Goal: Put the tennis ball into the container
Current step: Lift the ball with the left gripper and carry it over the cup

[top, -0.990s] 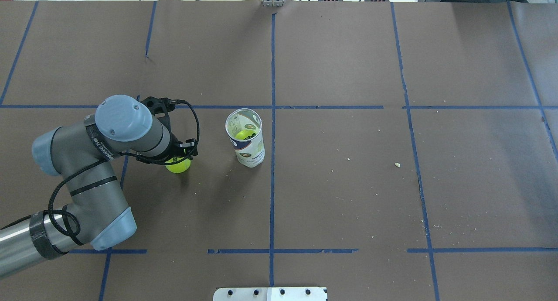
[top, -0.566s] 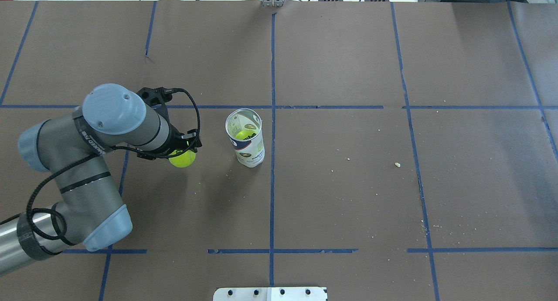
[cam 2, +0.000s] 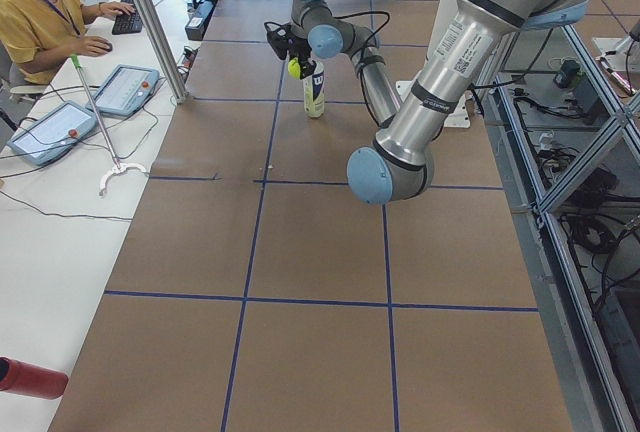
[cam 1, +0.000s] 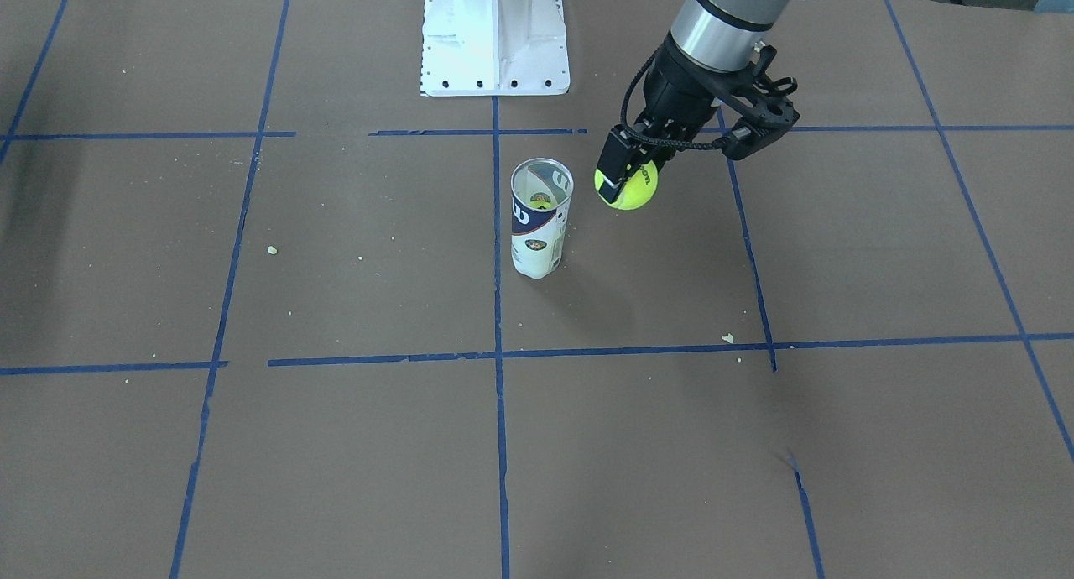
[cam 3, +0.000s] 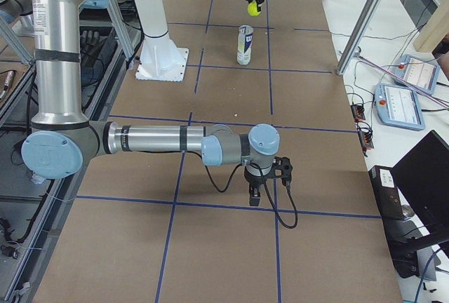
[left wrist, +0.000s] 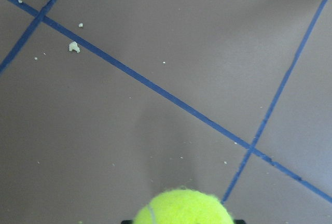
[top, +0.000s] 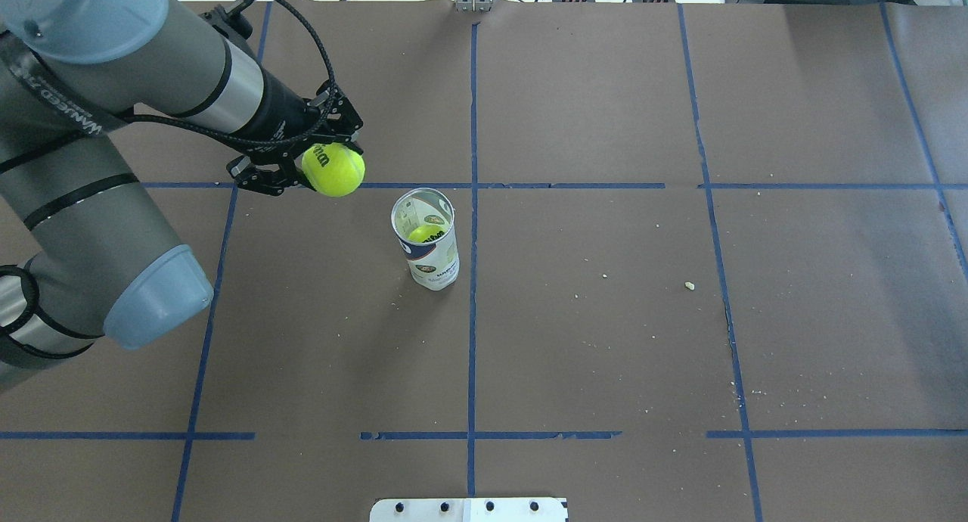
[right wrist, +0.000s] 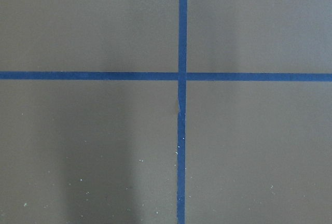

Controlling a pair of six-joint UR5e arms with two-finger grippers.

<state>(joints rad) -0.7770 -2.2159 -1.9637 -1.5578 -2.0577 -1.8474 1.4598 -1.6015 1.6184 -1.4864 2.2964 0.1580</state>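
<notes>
My left gripper [top: 325, 166] is shut on the bright yellow-green tennis ball [top: 334, 171], whose black Wilson logo faces up. It holds the ball in the air, above the table, left of the tube's mouth in the overhead view. The ball also fills the bottom edge of the left wrist view [left wrist: 181, 208]. The clear container [top: 428, 243] with its navy, white and red label stands upright near the centre tape line, and a dimmer second ball [top: 423, 234] lies inside it. Across the table, the ball [cam 1: 631, 188] hangs right of the container [cam 1: 539, 226]. My right gripper [cam 3: 266, 189] hovers low over bare table far away; it is wide open.
The white robot base plate [cam 1: 493, 38] sits behind the tube. Blue tape lines grid the brown table [top: 605, 318], with crumbs scattered about. A seated operator [cam 2: 35, 2] and tablets [cam 2: 50, 130] occupy the side desk, along with a red cylinder [cam 2: 30, 377].
The left arm has lifted the tennis ball off the table and carried it higher and away from the robot. The tube has not moved.
</notes>
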